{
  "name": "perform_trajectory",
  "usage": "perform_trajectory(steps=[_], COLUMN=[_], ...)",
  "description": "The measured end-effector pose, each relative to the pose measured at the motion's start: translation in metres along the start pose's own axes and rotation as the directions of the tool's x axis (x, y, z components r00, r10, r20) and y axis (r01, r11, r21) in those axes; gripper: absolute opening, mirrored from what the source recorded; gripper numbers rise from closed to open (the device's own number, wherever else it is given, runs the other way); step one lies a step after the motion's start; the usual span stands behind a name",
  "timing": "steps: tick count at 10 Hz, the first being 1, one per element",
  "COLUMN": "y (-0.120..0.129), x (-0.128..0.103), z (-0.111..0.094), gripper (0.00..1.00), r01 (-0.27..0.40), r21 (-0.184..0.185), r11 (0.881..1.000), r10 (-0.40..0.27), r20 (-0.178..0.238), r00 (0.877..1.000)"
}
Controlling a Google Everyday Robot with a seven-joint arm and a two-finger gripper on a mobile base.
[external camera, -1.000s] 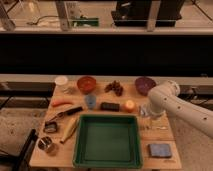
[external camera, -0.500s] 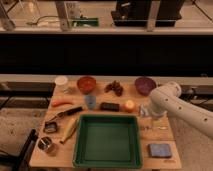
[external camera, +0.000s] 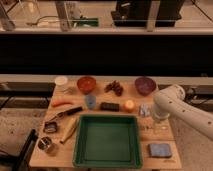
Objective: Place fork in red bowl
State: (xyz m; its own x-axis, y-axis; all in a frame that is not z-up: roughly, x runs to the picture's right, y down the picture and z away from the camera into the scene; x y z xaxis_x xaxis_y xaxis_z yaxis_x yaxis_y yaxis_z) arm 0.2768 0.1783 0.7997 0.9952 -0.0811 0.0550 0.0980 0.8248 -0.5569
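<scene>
The wooden worktop was laid w/ a green tray at centre-front & small items ringed round it. The red bowl was set upright at approx. 11 o'clock from the tray, in the back row, w/ nothing made out inside it. The dark purple bowl was set at 1 o'clock in the same row, alike in shape but not in colour. A pale silvery piece, taken to be a crumpled packet or cloth, was seen lying flat at approx. 2 o'clock from the tray, just beside an orange fruit at its 9 o'clock. The white arm was reached in from 3 o'clock & bent downward, prob. so the tool could be brought onto the fork from above, a thin flat utensil being hard to take from the side. The tool was held low over the worktop at approx. 4 o'clock of the pale piece; it was open & not yet in contact. The longer black-handled utensil was seen at 9 o'clock of the tray, well apart. Judged: grasp not yet made, w/ the carry towards 10 o'clock to the bowl yet to come.
</scene>
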Motion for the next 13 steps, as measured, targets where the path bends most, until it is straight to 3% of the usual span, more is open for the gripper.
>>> perform_trajectory(steps=[13], y=[0.013], x=[0.012], z=[0.04], gripper=[0.8], r01=[-0.035], r21=[-0.025], r11=[0.999], r10=[0.037], r20=[0.08], r00=[0.996])
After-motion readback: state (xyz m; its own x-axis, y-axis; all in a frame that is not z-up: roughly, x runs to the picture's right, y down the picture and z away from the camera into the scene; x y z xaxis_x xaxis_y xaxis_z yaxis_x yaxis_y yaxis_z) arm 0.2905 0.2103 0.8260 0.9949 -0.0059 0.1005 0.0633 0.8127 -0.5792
